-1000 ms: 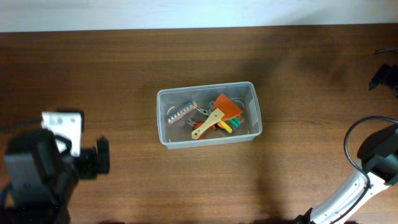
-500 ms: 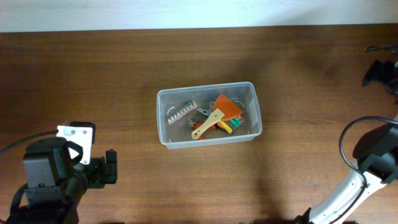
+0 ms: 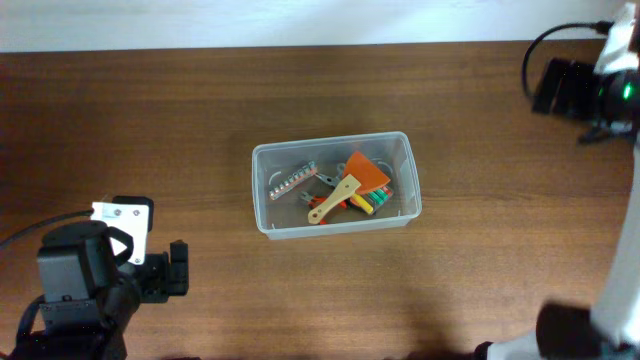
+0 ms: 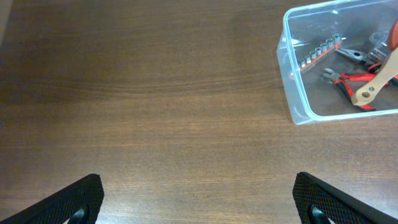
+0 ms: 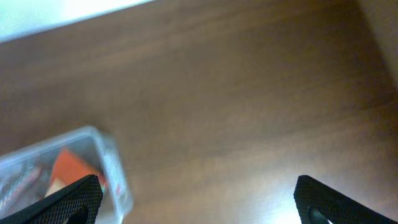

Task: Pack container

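The clear container [image 3: 262,192] sits mid-table, holding an orange, wooden-handled brush [image 3: 350,183], a socket rail [image 3: 292,180], red-handled pliers [image 4: 348,79] and a green and yellow piece [image 3: 375,201]. My left gripper [image 3: 183,270] is high above the table at the left, well short of the bin, open and pointing right toward it. In the left wrist view the open left gripper [image 4: 199,202] spans bare wood, and the container [image 4: 291,59] is at the upper right. My right gripper [image 3: 540,88] hangs open at the far right rear. In the blurred right wrist view the right gripper [image 5: 199,199] is empty and the container [image 5: 112,168] shows at the lower left.
A dark wooden table [image 3: 200,110] runs to a pale strip [image 3: 300,20] along the far edge. The right arm's white link and black cable [image 3: 620,260] stand along the right edge. Bare wood surrounds the bin on all sides.
The right gripper has swung from the right edge up and leftward into the far right corner. The left arm shifted lower and to the right a second ago and has held still since.
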Robot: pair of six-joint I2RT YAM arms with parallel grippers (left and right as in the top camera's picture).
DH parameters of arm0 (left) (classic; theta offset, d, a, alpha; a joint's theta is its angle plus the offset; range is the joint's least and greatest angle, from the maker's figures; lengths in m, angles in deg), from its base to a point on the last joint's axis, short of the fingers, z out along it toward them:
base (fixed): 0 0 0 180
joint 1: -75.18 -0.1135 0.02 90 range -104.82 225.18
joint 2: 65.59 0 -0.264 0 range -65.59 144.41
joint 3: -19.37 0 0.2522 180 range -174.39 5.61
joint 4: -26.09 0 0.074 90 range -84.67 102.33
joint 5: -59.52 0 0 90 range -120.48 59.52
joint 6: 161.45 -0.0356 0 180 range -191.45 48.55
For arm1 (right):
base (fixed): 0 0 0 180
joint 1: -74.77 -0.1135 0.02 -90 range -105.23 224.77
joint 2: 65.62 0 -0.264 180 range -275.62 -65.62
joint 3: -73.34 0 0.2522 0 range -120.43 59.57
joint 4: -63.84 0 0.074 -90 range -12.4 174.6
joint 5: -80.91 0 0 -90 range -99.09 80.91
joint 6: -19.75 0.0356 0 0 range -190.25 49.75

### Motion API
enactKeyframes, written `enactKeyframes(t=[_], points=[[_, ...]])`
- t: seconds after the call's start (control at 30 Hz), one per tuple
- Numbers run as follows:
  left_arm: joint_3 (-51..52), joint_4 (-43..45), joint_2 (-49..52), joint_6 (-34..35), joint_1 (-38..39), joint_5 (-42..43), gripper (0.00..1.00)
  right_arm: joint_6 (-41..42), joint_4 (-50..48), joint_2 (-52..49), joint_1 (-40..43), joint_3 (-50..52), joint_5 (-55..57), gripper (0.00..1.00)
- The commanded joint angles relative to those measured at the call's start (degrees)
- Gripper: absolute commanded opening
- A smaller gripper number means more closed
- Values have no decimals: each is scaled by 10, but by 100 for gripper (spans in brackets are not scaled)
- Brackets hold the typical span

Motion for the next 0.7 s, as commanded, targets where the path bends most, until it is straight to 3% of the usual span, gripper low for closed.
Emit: enactKeyframes(t=[0.0, 0.2, 0.37, 0.47, 0.5, 0.67], points=[[1, 0, -3, 7, -2, 9, 99, 1, 5, 95, -34, 148, 1, 99], [1, 0, -3, 7, -2, 9, 99, 1, 5, 284, -39, 409, 1, 99], [1, 0, -3, 7, -2, 9, 99, 0, 6, 417, -39, 542, 2, 99], [1, 0, -3, 7, -2, 9, 99, -17, 1, 482, -38, 551, 23, 98], [1, 0, -3, 7, -2, 9, 99, -17, 1, 496, -38, 551, 23, 91], [1, 0, -3, 7, -2, 9, 99, -26, -32, 541, -38, 551, 22, 91]])
